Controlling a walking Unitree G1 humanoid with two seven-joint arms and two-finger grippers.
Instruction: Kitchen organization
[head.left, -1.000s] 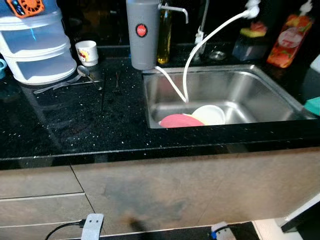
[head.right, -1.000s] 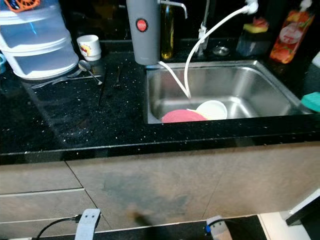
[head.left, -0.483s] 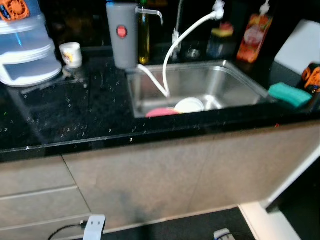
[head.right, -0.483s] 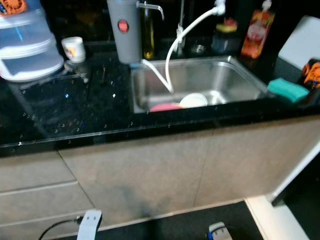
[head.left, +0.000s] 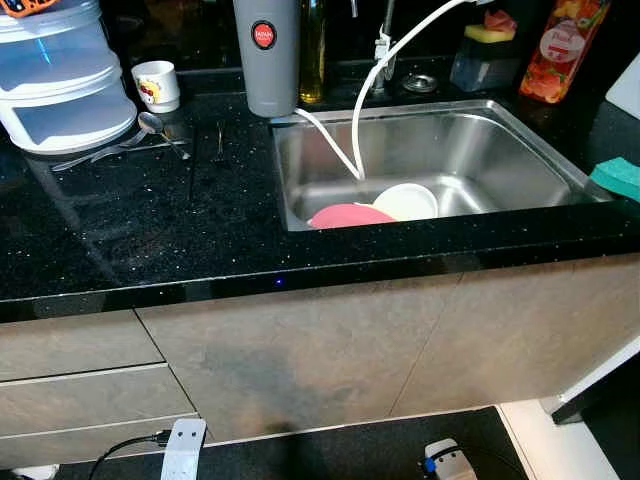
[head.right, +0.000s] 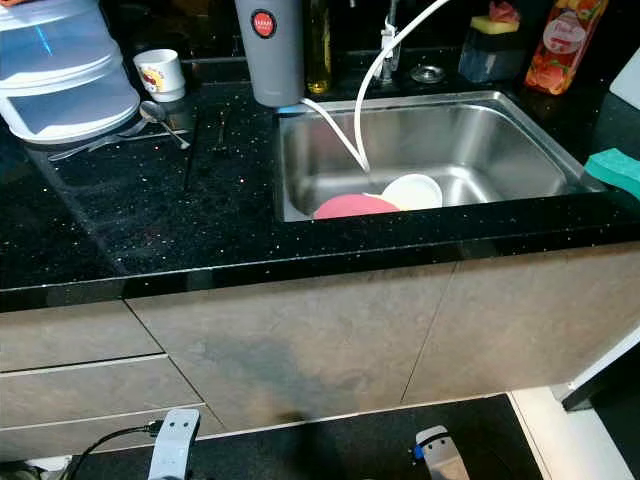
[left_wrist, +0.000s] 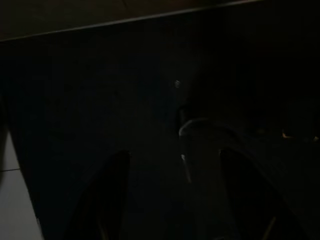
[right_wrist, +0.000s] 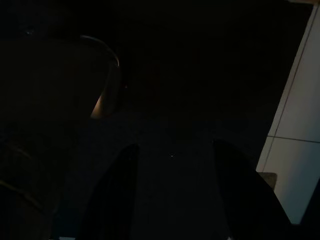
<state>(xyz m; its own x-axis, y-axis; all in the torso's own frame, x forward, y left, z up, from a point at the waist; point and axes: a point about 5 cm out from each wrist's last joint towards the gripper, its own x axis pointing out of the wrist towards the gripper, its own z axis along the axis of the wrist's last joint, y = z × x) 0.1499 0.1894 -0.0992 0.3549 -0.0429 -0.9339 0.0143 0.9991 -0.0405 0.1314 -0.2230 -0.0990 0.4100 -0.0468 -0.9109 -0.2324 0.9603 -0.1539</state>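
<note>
Currently, item: pink round plate (head.left: 350, 215) and white round bowl (head.left: 406, 201), in stainless steel sink (head.left: 520, 150) at your 1 o'clock, touching. Risk: white flexible hose (head.left: 370, 90) hangs behind them; reaching in, you could snag it. Wrist views add what eye views lack: left gripper (left_wrist: 170, 195) and right gripper (right_wrist: 172, 192), fingers spread, empty, hanging in shade.

Head cameras look down from above the worktop (head.left: 150, 240) front edge, both sharing the sink (head.left: 500, 150). Wrist cameras face dark floor along their fingers.
</note>
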